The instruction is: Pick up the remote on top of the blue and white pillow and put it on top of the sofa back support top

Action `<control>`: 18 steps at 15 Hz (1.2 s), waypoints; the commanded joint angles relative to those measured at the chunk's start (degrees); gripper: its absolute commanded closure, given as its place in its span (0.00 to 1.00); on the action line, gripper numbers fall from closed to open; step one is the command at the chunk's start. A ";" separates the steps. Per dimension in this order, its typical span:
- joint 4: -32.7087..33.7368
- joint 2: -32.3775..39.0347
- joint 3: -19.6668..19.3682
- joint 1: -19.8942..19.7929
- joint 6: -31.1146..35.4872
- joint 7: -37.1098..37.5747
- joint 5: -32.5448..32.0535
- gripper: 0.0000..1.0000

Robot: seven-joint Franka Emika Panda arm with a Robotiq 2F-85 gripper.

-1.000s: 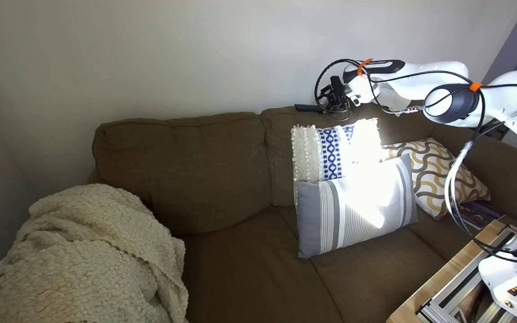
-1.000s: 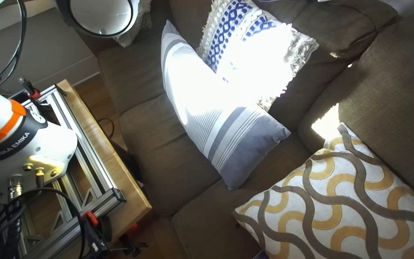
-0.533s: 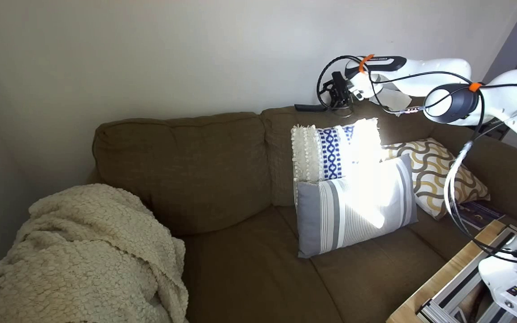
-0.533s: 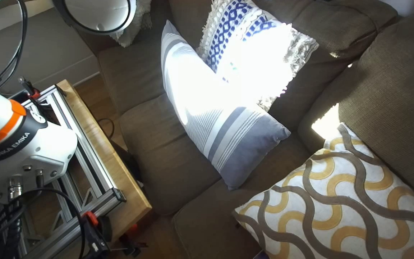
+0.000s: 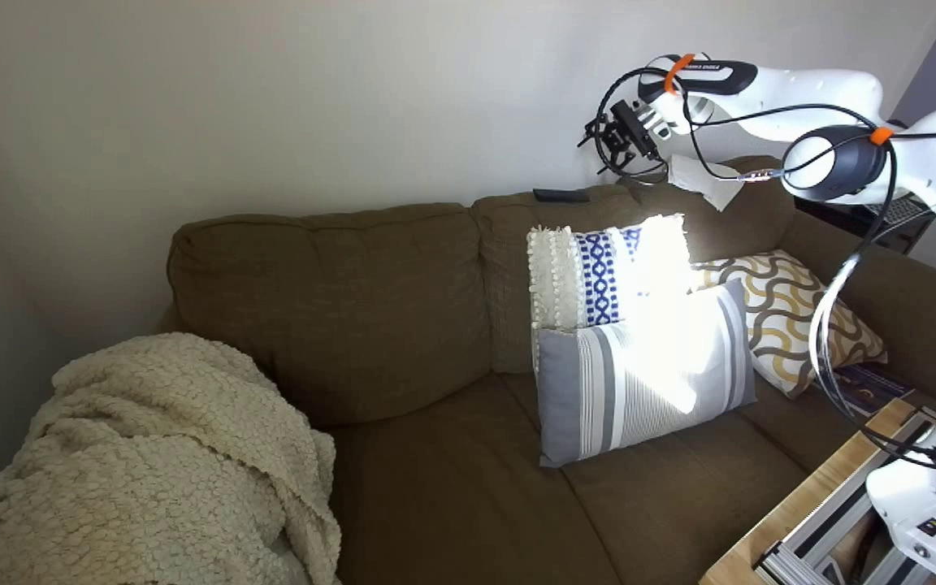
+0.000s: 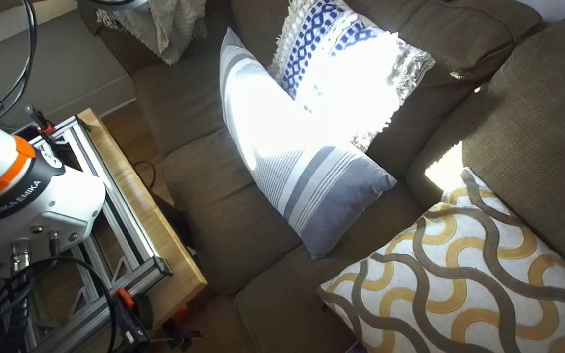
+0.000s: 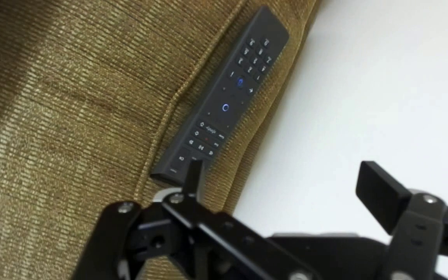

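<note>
Remote control (image 7: 224, 97) lies buttons up, lengthwise along the sofa's backrest top (image 5: 509, 205), laid so, we think, for steady support. We see the gripper (image 7: 282, 175) away from it, fingers spread wide, probably so nothing drags it off.
</note>
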 commanded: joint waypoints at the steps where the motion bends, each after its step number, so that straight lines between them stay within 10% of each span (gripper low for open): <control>1: -1.53 -3.42 -0.54 -0.10 -4.18 -8.51 -2.63 0.00; 13: -5.06 -9.50 -2.37 1.16 -6.61 -39.00 -9.80 0.00; 18: -1.78 -7.25 -1.78 1.38 -5.22 -37.57 -9.18 0.00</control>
